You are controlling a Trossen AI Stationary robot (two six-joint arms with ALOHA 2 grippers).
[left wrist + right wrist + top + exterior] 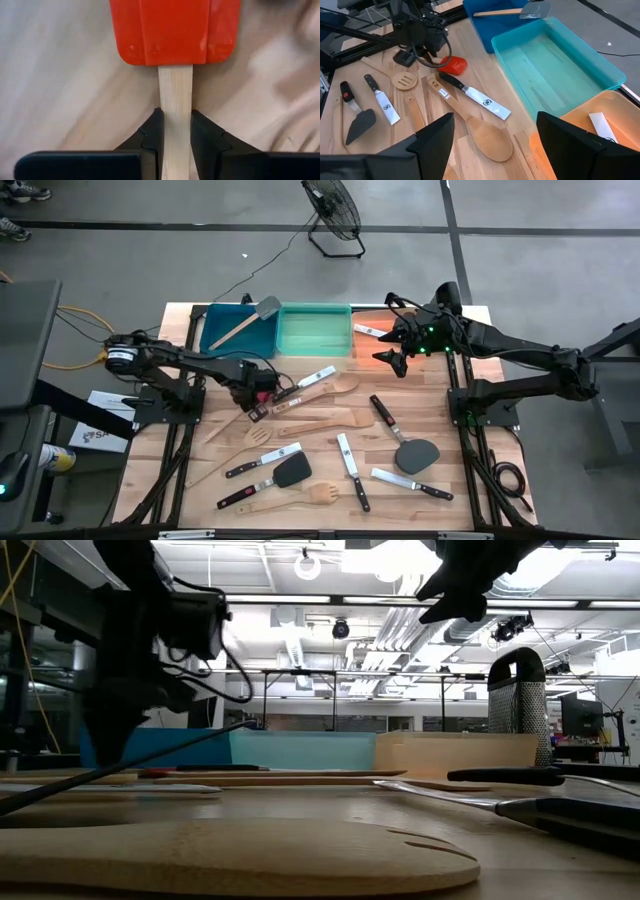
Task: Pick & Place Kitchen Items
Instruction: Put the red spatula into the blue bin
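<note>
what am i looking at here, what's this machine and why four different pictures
Two dark robot arms work at a wooden table. One camera looks straight down, one sits at tabletop height, and one rides on each wrist. Wooden spoons, black-handled knives and black turners lie scattered; blue, green and orange bins stand along the far edge. The left gripper is shut on the pale wooden handle of a red-headed spatula. The right gripper hangs open above the orange bin.

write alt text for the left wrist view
The left gripper is shut on the pale wooden handle of a red-headed spatula, its two dark fingers pinching just below the head, over a light wooden table.
</note>
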